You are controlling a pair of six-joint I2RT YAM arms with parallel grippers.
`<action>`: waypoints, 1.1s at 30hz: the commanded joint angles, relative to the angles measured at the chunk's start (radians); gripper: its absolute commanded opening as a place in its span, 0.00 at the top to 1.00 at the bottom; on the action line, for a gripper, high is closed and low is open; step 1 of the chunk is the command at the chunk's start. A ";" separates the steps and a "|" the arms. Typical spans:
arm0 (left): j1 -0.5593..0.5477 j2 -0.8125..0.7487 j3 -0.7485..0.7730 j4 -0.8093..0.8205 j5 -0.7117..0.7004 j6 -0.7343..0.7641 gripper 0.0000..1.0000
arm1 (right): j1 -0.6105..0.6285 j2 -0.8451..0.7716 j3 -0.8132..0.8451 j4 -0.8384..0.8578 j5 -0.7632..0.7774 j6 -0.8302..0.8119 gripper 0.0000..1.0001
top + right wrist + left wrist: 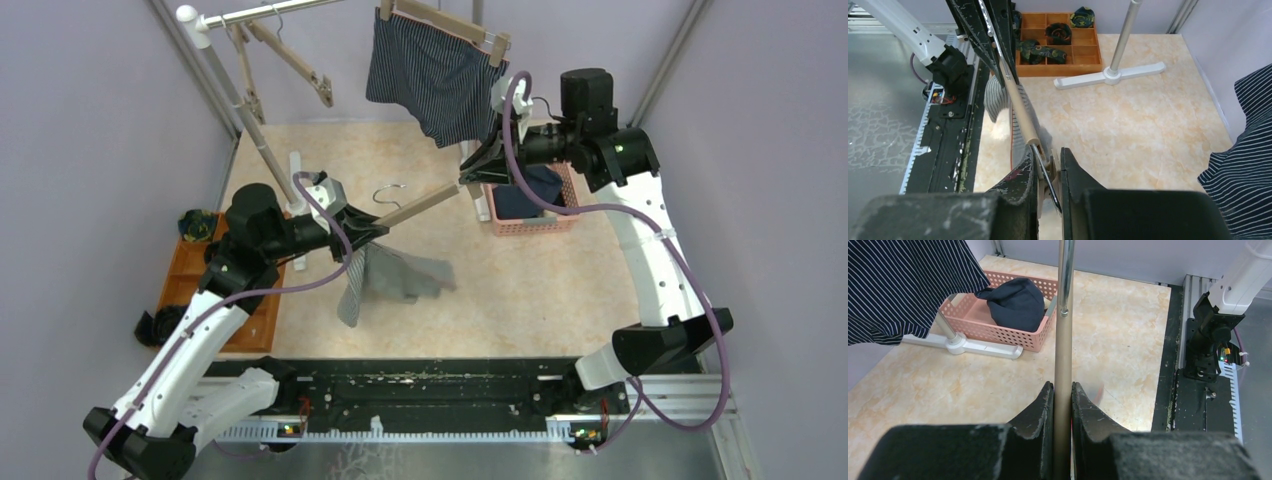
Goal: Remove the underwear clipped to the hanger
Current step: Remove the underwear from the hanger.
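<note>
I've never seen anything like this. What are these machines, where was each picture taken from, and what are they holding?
These are two white robot arms, each ending in a two-finger gripper. One picture looks down from above; the others come from cameras on each wrist. The left gripper and right gripper both clamp one wooden hanger, with grey-white striped underwear hanging below it. On the table stand a pink basket holding a navy garment, and an orange tray. On the rack behind hangs pinstriped underwear.
</note>
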 commanded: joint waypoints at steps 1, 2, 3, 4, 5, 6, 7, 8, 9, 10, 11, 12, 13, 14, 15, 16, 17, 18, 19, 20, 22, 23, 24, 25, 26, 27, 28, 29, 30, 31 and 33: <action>0.004 -0.013 0.036 0.047 -0.020 0.000 1.00 | 0.000 -0.008 0.003 0.036 -0.004 0.006 1.00; 0.003 -0.013 0.036 0.049 -0.020 0.000 1.00 | -0.001 -0.006 0.007 0.033 -0.003 0.005 1.00; 0.002 -0.012 0.037 0.049 -0.019 0.002 1.00 | 0.000 -0.005 0.007 0.033 -0.002 0.005 1.00; 0.002 -0.013 0.038 0.047 -0.019 0.002 1.00 | -0.001 -0.004 0.004 0.038 0.000 0.013 1.00; 0.004 -0.014 0.040 0.046 -0.018 0.004 1.00 | -0.001 -0.009 -0.003 0.063 0.010 0.034 0.88; 0.002 -0.015 0.042 0.045 -0.017 0.005 1.00 | 0.000 -0.017 -0.022 0.104 0.029 0.076 0.68; 0.003 -0.017 0.042 0.044 -0.018 0.006 1.00 | -0.001 -0.029 -0.044 0.142 0.057 0.105 0.57; 0.004 -0.019 0.042 0.044 -0.020 0.008 1.00 | -0.001 -0.040 -0.062 0.175 0.072 0.132 0.46; 0.004 -0.022 0.041 0.043 -0.024 0.011 1.00 | -0.003 -0.049 -0.079 0.204 0.084 0.154 0.41; 0.003 -0.028 0.038 0.047 -0.030 0.015 1.00 | -0.003 -0.057 -0.090 0.221 0.089 0.164 0.37; 0.004 -0.034 0.031 0.055 -0.039 0.015 1.00 | -0.004 -0.064 -0.099 0.238 0.087 0.180 0.33; 0.003 -0.040 0.025 0.069 -0.046 0.014 1.00 | -0.006 -0.069 -0.108 0.255 0.085 0.193 0.31; 0.004 -0.050 0.016 0.092 -0.057 0.007 1.00 | -0.008 -0.078 -0.120 0.281 0.083 0.212 0.30; 0.002 -0.061 0.006 0.120 -0.072 -0.005 1.00 | -0.012 -0.085 -0.133 0.310 0.082 0.235 0.30; 0.002 -0.078 -0.005 0.152 -0.086 -0.015 1.00 | -0.020 -0.094 -0.150 0.362 0.082 0.261 0.28; 0.002 -0.091 -0.012 0.180 -0.100 -0.026 1.00 | -0.028 -0.104 -0.169 0.409 0.077 0.295 0.27; 0.002 -0.104 -0.018 0.208 -0.111 -0.035 1.00 | -0.039 -0.115 -0.196 0.467 0.069 0.334 0.27; 0.003 -0.114 -0.022 0.233 -0.119 -0.043 1.00 | -0.049 -0.126 -0.221 0.538 0.057 0.385 0.27; 0.002 -0.121 -0.025 0.260 -0.129 -0.052 1.00 | -0.058 -0.135 -0.250 0.614 0.033 0.443 0.27; 0.004 -0.129 -0.029 0.285 -0.143 -0.059 1.00 | -0.065 -0.143 -0.281 0.697 0.015 0.502 0.27; 0.002 -0.137 -0.038 0.332 -0.172 -0.070 1.00 | -0.068 -0.157 -0.351 0.899 -0.022 0.648 0.28; 0.002 -0.139 -0.050 0.364 -0.189 -0.081 1.00 | -0.068 -0.164 -0.384 1.012 -0.026 0.726 0.29; 0.002 -0.142 -0.069 0.398 -0.201 -0.091 1.00 | -0.068 -0.166 -0.418 1.120 -0.028 0.812 0.30; 0.001 -0.142 -0.083 0.435 -0.207 -0.105 1.00 | -0.068 -0.165 -0.454 1.251 -0.026 0.899 0.32; 0.001 -0.140 -0.100 0.479 -0.216 -0.129 1.00 | -0.068 -0.161 -0.485 1.379 -0.019 0.998 0.35; 0.003 -0.137 -0.115 0.527 -0.220 -0.154 1.00 | -0.068 -0.154 -0.517 1.497 -0.008 1.089 0.36; 0.002 -0.128 -0.132 0.579 -0.223 -0.179 1.00 | -0.067 -0.143 -0.540 1.604 0.011 1.167 0.38; 0.002 -0.113 -0.144 0.627 -0.219 -0.208 1.00 | -0.065 -0.127 -0.555 1.696 0.020 1.234 0.39; 0.002 -0.095 -0.149 0.671 -0.209 -0.233 1.00 | -0.063 -0.117 -0.567 1.771 0.031 1.305 0.39; 0.001 -0.071 -0.149 0.698 -0.198 -0.262 1.00 | -0.058 -0.109 -0.573 1.838 0.043 1.337 0.40; 0.002 -0.015 -0.131 0.742 -0.161 -0.297 1.00 | -0.034 -0.105 -0.564 1.849 0.066 1.328 0.40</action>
